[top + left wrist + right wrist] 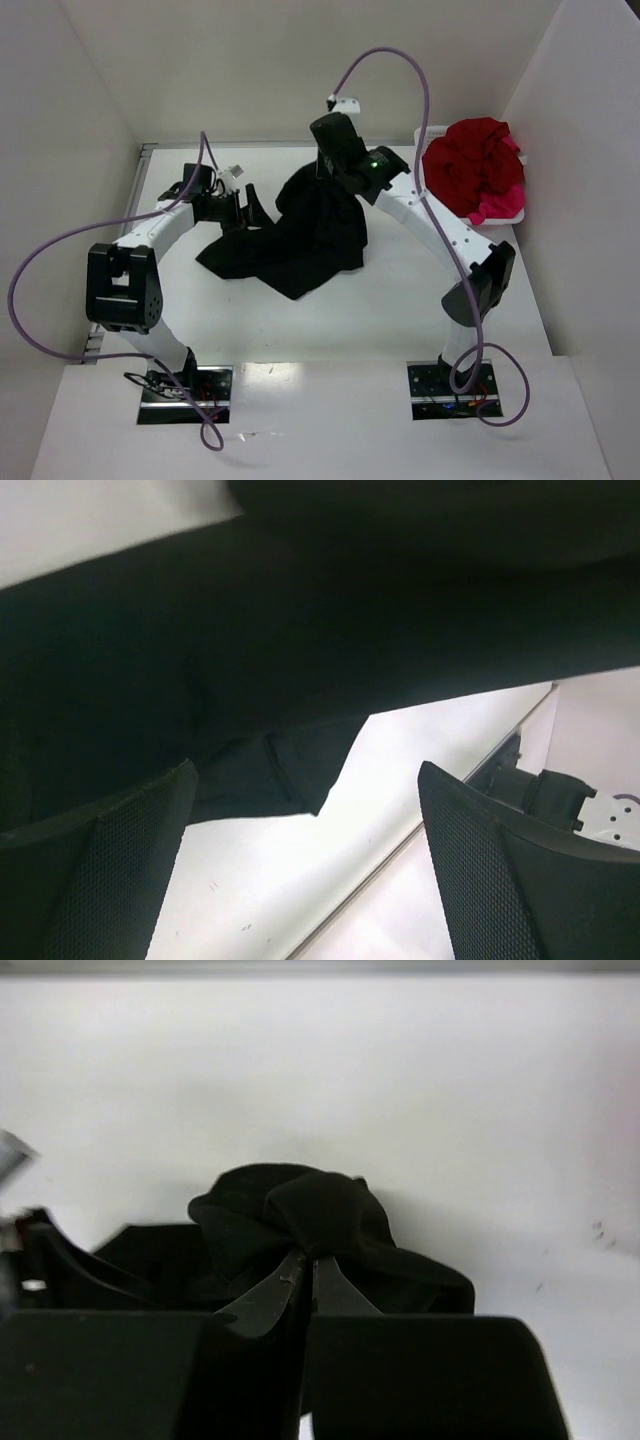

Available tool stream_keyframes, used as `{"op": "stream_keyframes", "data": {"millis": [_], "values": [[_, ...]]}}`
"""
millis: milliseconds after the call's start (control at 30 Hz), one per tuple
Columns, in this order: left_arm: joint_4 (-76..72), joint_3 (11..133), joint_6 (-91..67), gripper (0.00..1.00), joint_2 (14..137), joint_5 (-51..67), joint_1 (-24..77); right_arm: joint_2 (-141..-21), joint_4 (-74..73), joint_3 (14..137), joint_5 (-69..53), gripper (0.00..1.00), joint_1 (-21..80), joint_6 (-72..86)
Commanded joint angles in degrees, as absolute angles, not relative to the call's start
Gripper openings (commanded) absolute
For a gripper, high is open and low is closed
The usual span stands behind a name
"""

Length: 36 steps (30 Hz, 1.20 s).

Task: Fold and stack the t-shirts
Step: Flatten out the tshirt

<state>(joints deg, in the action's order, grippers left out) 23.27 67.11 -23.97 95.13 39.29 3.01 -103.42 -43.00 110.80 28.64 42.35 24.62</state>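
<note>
right gripper (308,1265) is pinching a raised bunch of the black t-shirt (300,245), while the wide-open, empty left gripper (247,208) is hovering just beside its left edge.

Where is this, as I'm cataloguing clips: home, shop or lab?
Likely a lab robot cell: white partition walls enclose the table, left arm and right arm bolted down, white basket of t-shirts.

The black t-shirt (300,235) is soft, matt cloth, creased and without sheen, and so are the dark red t-shirt (470,165) and the pink t-shirt (497,205). The worktop (380,310) is white, smooth and faintly glossy. The left end effector (307,790) has matt black pads (470,870) with a fine dimpled texture.
</note>
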Motion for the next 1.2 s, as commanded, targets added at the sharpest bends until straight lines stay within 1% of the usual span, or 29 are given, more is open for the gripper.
{"op": "stream_keyframes", "data": {"millis": [0, 67, 167, 233, 300, 500, 567, 600, 733, 900, 1067, 1167], "values": [[21.1, 68.4, -23.2, 0.99, 94.5, 40.3, 2.8, -99.5, -42.9, 120.4, 30.5, 0.0, 42.5, 23.0], [20.5, 68.4, -21.8, 0.99, 93.9, 41.7, 3.5, -100.5, -43.6, 125.2, 31.0, 0.0, 42.5, 22.0], [17.7, 68.9, -21.2, 0.99, 93.3, 41.7, 5.5, -101.1, -44.1, 128.2, 29.7, 0.0, 42.5, 22.0], [17.0, 69.5, -20.5, 0.99, 93.3, 39.1, 7.1, -101.1, -44.1, 128.2, 29.1, 0.0, 42.5, 22.0], [17.0, 70.9, -19.9, 0.99, 94.0, 33.4, 9.1, -100.5, -44.6, 128.2, 28.2, 0.0, 42.5, 22.0], [18.1, 73.3, -23.1, 0.99, 96.2, 22.3, 9.1, -97.0, -44.6, 128.8, 30.1, 0.0, 42.5, 21.5], [20.1, 73.3, -24.0, 0.99, 96.2, 19.4, 9.1, -96.5, -44.6, 127.6, 30.8, 0.0, 42.5, 21.4], [21.4, 73.8, -23.2, 0.99, 96.2, 14.9, 9.1, -96.5, -44.6, 126.8, 30.8, 0.0, 42.5, 21.4], [26.8, 74.4, -21.1, 0.99, 97.9, 7.1, 9.1, -94.7, -43.2, 120.0, 30.8, 0.0, 42.5, 22.1], [27.9, 72.9, -21.9, 0.99, 100.3, 7.1, 9.1, -94.7, -42.6, 118.7, 30.2, 0.0, 41.7, 22.7], [28.6, 71.6, -23.0, 0.99, 101.3, -0.8, 9.1, -94.1, -42.6, 117.4, 29.7, 0.0, 41.7, 22.1], [29.2, 72.2, -24.1, 0.99, 102.4, -1.3, 9.1, -94.1, -42.1, 116.9, 29.2, 0.0, 41.7, 22.1]]}}
